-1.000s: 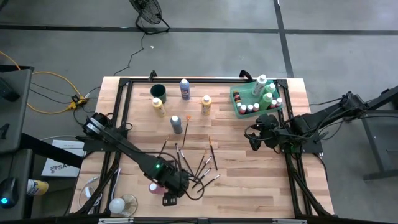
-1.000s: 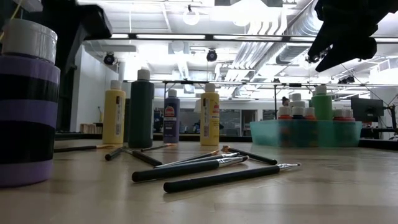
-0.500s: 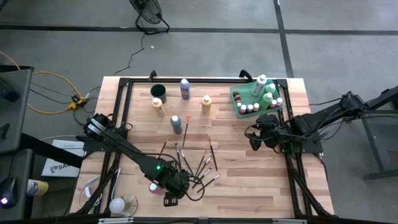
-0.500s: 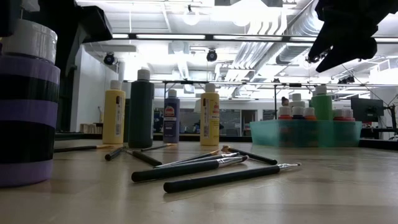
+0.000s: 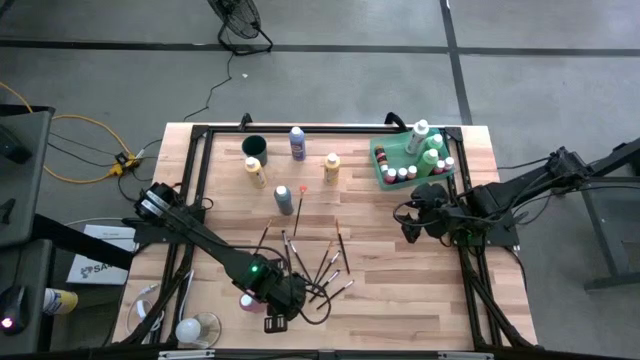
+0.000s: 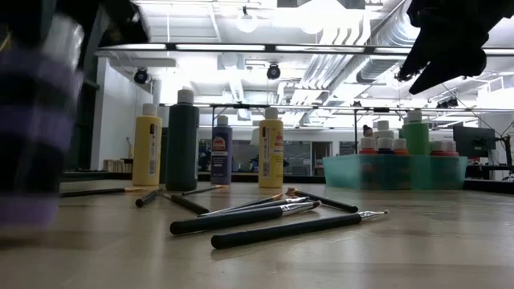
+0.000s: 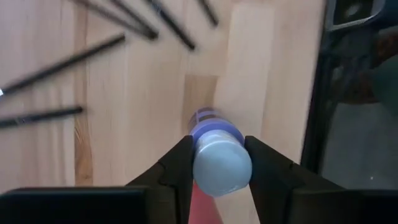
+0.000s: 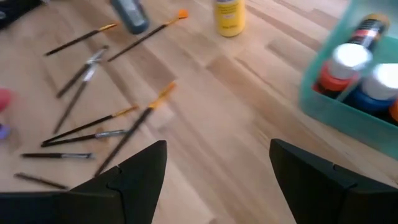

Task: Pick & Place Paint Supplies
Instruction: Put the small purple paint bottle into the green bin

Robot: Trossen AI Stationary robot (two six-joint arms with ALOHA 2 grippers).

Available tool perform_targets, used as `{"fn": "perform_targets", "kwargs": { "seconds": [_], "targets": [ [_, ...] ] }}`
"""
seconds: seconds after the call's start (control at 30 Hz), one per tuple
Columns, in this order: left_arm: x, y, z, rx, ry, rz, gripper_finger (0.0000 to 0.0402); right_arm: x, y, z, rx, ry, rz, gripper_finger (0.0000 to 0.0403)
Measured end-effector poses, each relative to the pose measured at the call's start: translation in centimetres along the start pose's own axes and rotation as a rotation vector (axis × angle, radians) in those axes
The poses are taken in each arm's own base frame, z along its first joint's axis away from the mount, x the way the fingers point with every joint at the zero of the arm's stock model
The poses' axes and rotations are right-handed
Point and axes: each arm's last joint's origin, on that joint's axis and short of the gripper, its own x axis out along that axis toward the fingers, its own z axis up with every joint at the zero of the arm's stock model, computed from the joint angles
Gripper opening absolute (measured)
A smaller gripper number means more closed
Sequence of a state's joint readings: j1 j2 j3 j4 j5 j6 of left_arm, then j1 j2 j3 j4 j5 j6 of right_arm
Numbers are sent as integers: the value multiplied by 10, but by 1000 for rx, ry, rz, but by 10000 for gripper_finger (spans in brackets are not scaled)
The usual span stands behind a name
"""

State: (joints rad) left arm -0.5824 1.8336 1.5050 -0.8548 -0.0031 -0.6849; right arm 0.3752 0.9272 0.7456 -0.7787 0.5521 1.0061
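Observation:
My left gripper (image 5: 268, 300) is at the table's near left, shut on a purple paint bottle (image 7: 214, 146) with a pale cap. The bottle shows smeared at the left of the low view (image 6: 32, 120). Something pink (image 5: 247, 300) lies right beside it. Several dark-handled paintbrushes (image 5: 320, 265) lie flat and scattered on the wood mid-table (image 6: 273, 221). My right gripper (image 8: 217, 174) hangs open above the table's right side (image 5: 420, 215), close to the green tray (image 5: 378, 150), which holds several capped bottles (image 5: 425, 145). My left gripper pinches the purple bottle at its cap end (image 7: 200, 163) between its two fingers (image 7: 177, 168), one on each side. The fingers come from above, slanting steeply down. The bottle stands roughly upright below them, and I cannot tell whether its base is off the wood.
A dark cup (image 5: 253, 146), a yellow bottle (image 5: 255, 172), a blue bottle (image 5: 297, 143) and an orange-yellow bottle (image 5: 331, 168) stand toward the far edge. A grey-green bottle (image 5: 284, 199) stands mid-table. A black frame rail (image 5: 196, 190) runs along the table's left side.
The purple bottle stood sharp and still in the low view. It now shows smeared there, stirring between the left gripper's fingers. The brushes, the other bottles and my right arm have kept still.

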Motion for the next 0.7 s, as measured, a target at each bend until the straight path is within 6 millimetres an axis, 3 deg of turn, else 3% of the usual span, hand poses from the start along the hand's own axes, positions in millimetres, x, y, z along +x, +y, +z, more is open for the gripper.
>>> {"fn": "perform_targets", "kwargs": {
  "seconds": [0.17,0.37,0.7],
  "targets": [
    [-21,4,18,10,-61,44,115,-2,18,6,-61,-48,180,278],
    [-60,19,51,49,-168,101,118,-7,51,11,-264,-157,463,278],
    [-111,53,94,101,-348,146,119,25,86,-1,-460,-183,534,278]
  ]
}}
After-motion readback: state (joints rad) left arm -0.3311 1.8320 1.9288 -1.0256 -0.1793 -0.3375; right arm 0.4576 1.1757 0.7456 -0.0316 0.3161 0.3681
